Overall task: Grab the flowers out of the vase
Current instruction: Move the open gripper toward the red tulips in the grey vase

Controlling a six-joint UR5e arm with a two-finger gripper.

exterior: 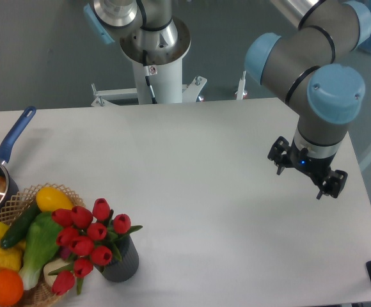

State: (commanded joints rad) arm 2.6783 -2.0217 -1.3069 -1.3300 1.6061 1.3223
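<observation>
The flowers [83,240], judged light and crushable, are best taken at the bound stems above the vase [123,261], near the worktop's [205,160] front-left corner; the gripper [307,171] is held wide open, empty.

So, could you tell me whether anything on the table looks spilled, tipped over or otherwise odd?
Nothing is spilled or toppled. The vase stands upright, though the flowers lean left over the basket beside it. The gripper is far off to the right.

We find no text, brand, number or sign that we can read. A small sticker [152,70] on the white robot pedestal [158,77] bears marks too small for us to make out.
</observation>
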